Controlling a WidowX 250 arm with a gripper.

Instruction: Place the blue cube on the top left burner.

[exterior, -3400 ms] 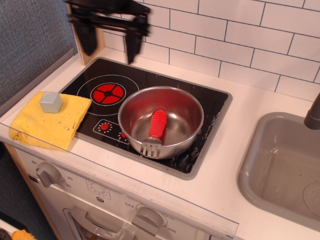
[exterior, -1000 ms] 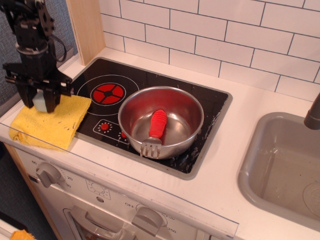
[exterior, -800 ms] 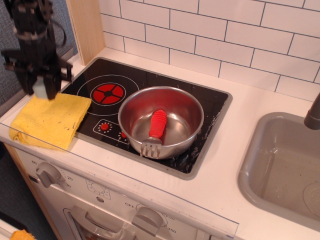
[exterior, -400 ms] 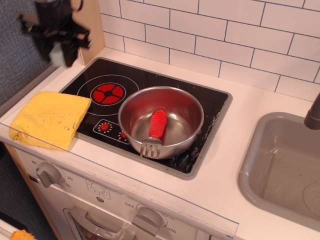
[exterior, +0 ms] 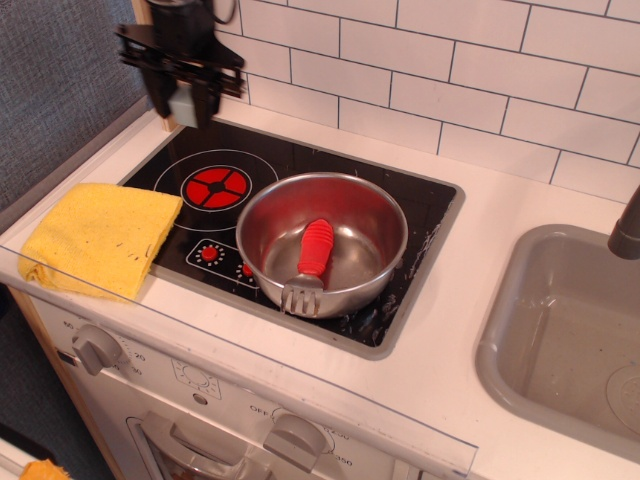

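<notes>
My black gripper [exterior: 182, 103] hangs in the air above the back left corner of the black cooktop [exterior: 420, 215]. It is shut on the blue cube [exterior: 184, 102], a small pale grey-blue block that shows between the two fingers. The top left burner [exterior: 215, 186], a red segmented circle ringed by thin white circles, lies bare below and a little in front of the gripper.
A steel pan [exterior: 322, 245] with a red-handled fork [exterior: 310, 262] in it sits on the cooktop just right of the burner. A yellow cloth [exterior: 96, 238] lies left of the cooktop. A grey sink [exterior: 560, 330] is at the right. White tiled wall stands behind.
The gripper shut on the cube on the yellow cloth, lifted it and carried it up and to the right. It now hangs over the cooktop's back left corner. The cloth is bare.
</notes>
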